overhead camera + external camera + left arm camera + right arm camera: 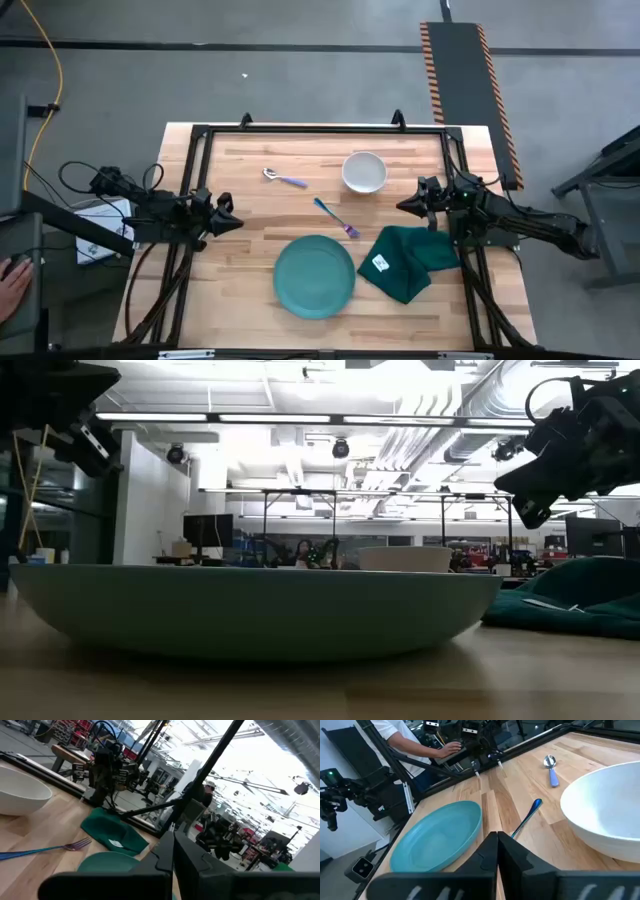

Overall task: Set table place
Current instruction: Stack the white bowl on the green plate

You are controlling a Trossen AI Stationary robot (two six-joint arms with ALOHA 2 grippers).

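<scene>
In the high view, lowest in the frame and nearest to the front edge of the desk (240,325), lies the teal plate (315,276). It sits close to the middle, which I judge is a good centre for the place setting. Just right of it the dark green cloth (405,260) is crumpled with a white label on it. A little higher, the fork (336,217) lies slanted between plate and bowl, its tines close to the cloth. Above it stands the white bowl (364,171), and to the left of the bowl the spoon (284,179). These pieces are apart from each other, so the place is probably not arranged yet.

The left pincer (228,216) waits at the left edge of the desk and the right pincer (408,204) at the right edge; both hold nothing, and their fingers seem drawn together.

In the low view the plate hides nearly all the desk behind it; only the bowl's rim shows. At the frame's left border, a person's hand (12,283) is cut off.
</scene>
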